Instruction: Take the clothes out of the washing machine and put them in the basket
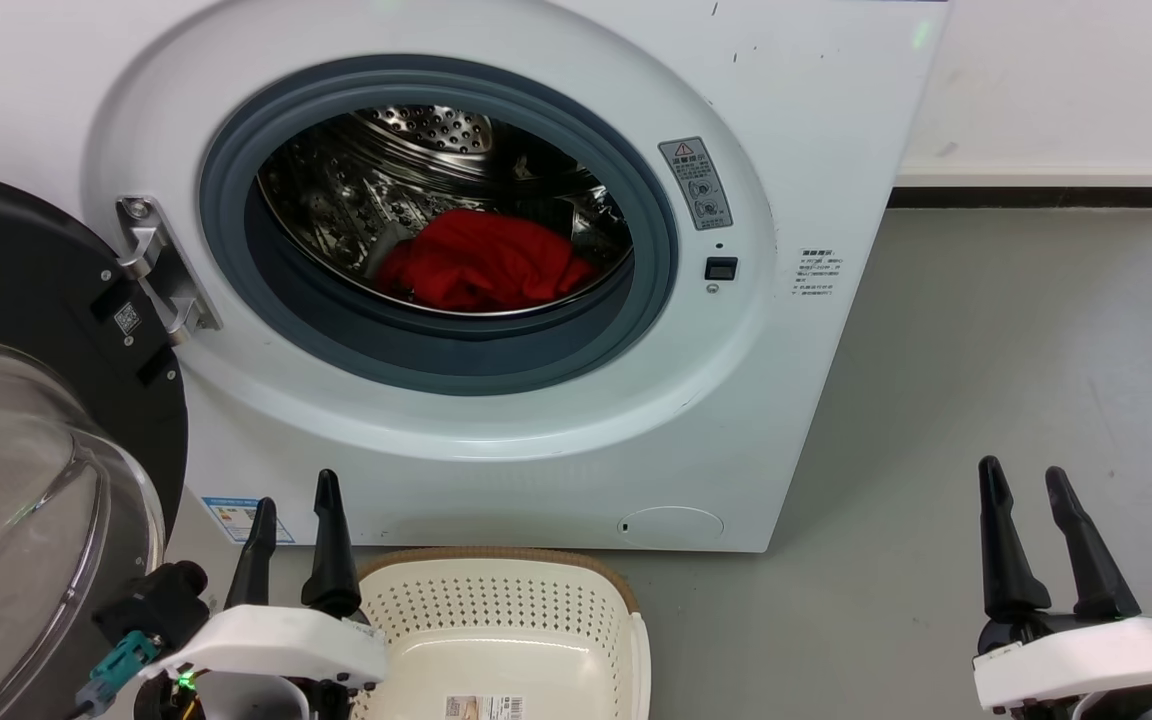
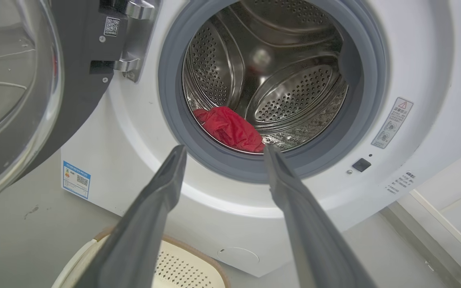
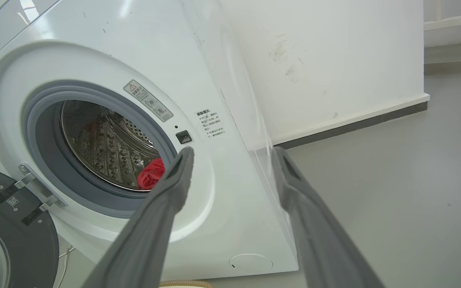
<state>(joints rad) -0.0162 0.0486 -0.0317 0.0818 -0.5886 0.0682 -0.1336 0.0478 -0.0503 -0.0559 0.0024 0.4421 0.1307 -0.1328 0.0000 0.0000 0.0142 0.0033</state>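
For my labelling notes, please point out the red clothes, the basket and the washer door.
red clothes (image 1: pixel 481 262), head view, middle of the crumpled fabric.
basket (image 1: pixel 496 552), head view, brown back rim.
washer door (image 1: pixel 16 270), head view, black frame.

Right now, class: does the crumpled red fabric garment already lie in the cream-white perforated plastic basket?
No: the red garment lies inside the perforated steel drum, above the cream-white basket on the floor.
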